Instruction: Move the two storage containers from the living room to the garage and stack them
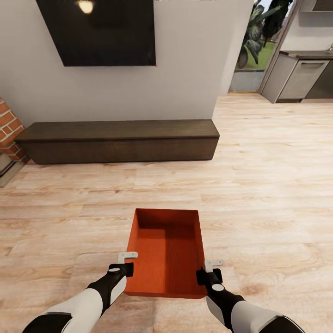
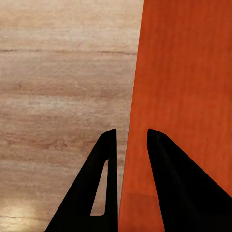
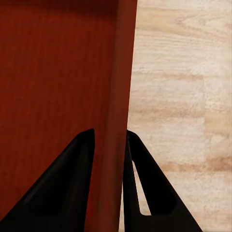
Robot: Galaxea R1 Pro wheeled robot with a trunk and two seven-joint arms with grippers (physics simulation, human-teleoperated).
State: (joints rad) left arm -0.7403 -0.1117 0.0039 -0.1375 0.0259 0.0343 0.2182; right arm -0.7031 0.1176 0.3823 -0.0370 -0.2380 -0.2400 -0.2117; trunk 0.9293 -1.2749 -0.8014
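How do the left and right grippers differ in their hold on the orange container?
The left gripper straddles the container's left wall; the right gripper straddles its right wall. The left shows a gap beside the wall; the right pinches its wall tighter. Both grip near the container's near end, one finger inside, one outside.

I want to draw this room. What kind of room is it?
Probably a living room: a black TV hangs on the wall above a long dark bench, and the floor is light wood planks. A kitchen counter shows beyond.
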